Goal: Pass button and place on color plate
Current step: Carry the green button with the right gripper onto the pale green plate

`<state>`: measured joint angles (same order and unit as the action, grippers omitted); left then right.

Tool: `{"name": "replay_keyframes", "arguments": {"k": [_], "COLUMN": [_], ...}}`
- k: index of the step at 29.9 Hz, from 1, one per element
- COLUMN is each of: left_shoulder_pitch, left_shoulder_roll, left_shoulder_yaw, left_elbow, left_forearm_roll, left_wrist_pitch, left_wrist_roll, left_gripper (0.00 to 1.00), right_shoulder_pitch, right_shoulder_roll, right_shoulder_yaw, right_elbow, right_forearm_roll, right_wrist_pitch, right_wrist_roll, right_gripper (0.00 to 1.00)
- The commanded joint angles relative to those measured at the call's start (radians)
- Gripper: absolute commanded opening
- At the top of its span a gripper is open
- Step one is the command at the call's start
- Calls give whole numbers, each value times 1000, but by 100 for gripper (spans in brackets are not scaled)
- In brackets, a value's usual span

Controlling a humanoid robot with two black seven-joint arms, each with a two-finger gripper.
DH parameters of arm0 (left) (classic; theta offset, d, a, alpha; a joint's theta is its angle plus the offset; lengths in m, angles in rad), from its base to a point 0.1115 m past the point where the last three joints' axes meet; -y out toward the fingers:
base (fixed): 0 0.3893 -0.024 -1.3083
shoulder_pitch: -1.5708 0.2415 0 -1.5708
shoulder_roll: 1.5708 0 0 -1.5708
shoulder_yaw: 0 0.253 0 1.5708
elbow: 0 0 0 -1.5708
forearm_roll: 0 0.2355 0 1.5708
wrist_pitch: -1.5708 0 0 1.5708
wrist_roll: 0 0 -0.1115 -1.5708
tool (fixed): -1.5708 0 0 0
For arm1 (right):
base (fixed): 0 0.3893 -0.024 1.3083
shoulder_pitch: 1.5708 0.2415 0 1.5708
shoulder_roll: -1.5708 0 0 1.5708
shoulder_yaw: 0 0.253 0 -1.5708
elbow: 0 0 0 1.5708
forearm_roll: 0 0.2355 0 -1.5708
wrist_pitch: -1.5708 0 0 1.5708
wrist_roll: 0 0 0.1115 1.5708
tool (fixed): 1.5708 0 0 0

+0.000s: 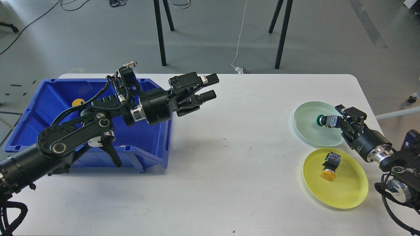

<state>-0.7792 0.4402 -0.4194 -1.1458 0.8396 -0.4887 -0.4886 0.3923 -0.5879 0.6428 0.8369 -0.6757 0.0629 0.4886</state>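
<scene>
A green button (321,120) is over the pale green plate (308,131) at the right, low above its surface or touching it. My right gripper (335,120) comes in from the right and is open at the button's body, with the green cap pointing left. A yellow button (329,163) lies on the yellow plate (347,193) in front of it. My left gripper (208,87) is open and empty, held above the table next to the blue bin (49,95).
The blue bin holds a yellow button (77,102) at its back left; my left arm covers much of its inside. The white table (229,164) has its far edge just behind the bin. Black stand legs are on the floor beyond.
</scene>
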Motion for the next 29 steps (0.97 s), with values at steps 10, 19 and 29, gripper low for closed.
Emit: {"name": "replay_keyframes", "arguments": {"k": [10, 19, 29], "left_shoulder_pitch": [0, 54, 198], "left_shoulder_roll": [0, 123, 160], "left_shoulder_yaw": [-1, -197, -407], "left_elbow": [0, -2, -75], "left_forearm_roll": [-5, -368, -402], "left_wrist_pitch": [0, 0, 0], "left_wrist_roll": [0, 0, 0], "left_gripper": [77, 80, 80], "right_shoulder_pitch": [-4, -1, 119], "right_shoulder_roll": [-13, -107, 45], "right_shoulder_yaw": [63, 305, 259], "right_elbow": [39, 617, 660], "right_forearm_roll": [83, 312, 383], "right_wrist_pitch": [37, 149, 153], "right_wrist_roll": [0, 0, 0], "right_gripper": [86, 99, 99]}}
